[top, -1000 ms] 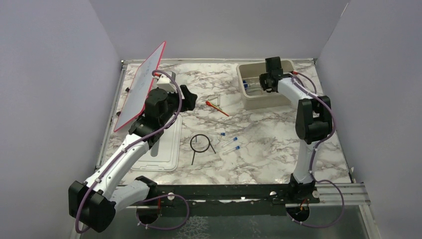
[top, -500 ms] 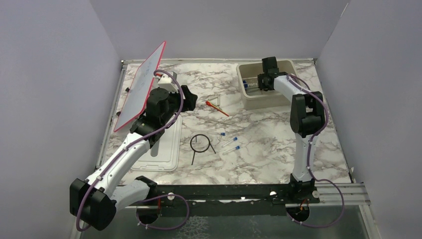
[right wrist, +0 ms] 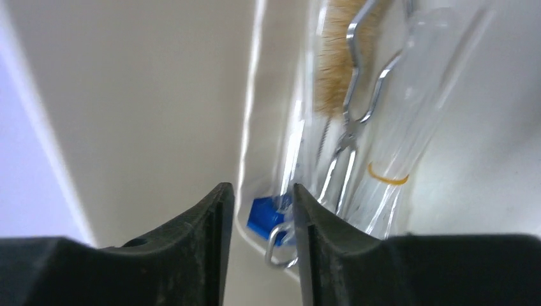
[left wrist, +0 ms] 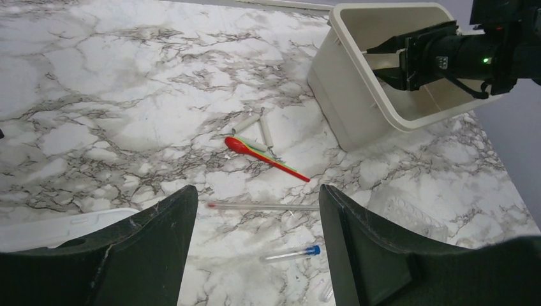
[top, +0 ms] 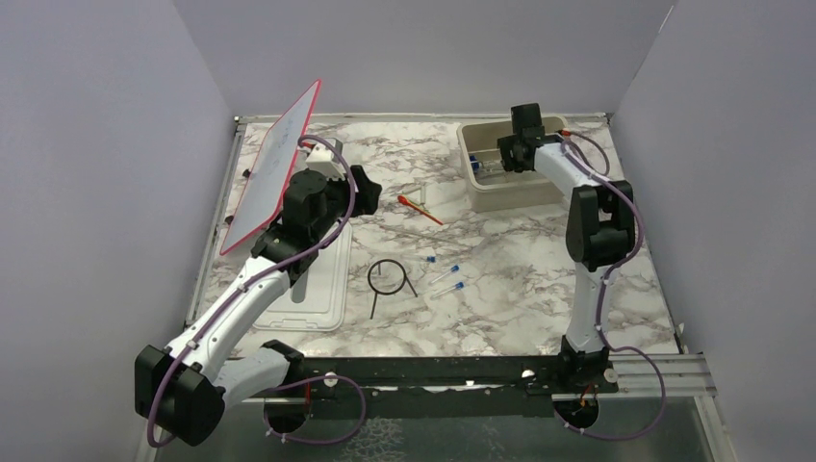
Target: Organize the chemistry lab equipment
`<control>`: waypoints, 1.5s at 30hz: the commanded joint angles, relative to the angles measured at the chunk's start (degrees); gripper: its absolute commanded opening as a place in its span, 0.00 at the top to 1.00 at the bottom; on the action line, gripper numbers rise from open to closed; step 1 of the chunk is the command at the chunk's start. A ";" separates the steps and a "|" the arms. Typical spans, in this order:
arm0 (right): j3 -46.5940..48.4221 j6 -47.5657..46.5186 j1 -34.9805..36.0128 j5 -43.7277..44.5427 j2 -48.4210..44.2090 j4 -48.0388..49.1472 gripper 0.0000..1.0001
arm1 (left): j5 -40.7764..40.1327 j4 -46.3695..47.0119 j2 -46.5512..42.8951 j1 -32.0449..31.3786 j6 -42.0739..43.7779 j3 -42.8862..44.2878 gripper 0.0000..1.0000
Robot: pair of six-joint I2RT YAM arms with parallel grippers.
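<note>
Your right tool (right wrist: 261,194) has just parted over the tub (top: 505,199), with nothing between its fingers. The tongs (right wrist: 357,102) and blue piece (right wrist: 263,218) lie inside, so I judge that a grasp comes next. Your left tool (left wrist: 255,223) hangs wide and empty above the stick (left wrist: 255,148). The ring (top: 388,277) and tubes (top: 445,276) await on the tabletop (top: 520,279).

three capped tubes (top: 446,275), one ring (top: 387,277), one stick (top: 420,209)

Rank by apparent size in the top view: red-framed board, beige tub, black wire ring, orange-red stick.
1-2. red-framed board and beige tub: too close to rank; the board is longer but tilted.
3. black wire ring
4. orange-red stick
</note>
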 commanded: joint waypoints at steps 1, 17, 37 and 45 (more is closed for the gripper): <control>4.13 -13.97 0.29 -3.32 -6.93 -3.10 0.53 | -0.43 -0.86 -2.18 0.14 1.60 1.44 0.27; 1.56 -56.54 11.66 -19.79 -27.94 -9.99 0.48 | -3.46 -9.59 -4.15 0.14 9.04 11.50 0.27; -6.88 -65.41 48.10 -7.81 -24.58 -25.42 0.21 | -17.30 -22.83 -11.36 0.14 13.57 22.97 0.24; -6.11 -61.69 51.55 -3.00 -19.41 -28.03 0.38 | -14.21 -23.57 -12.33 0.14 11.52 22.77 0.24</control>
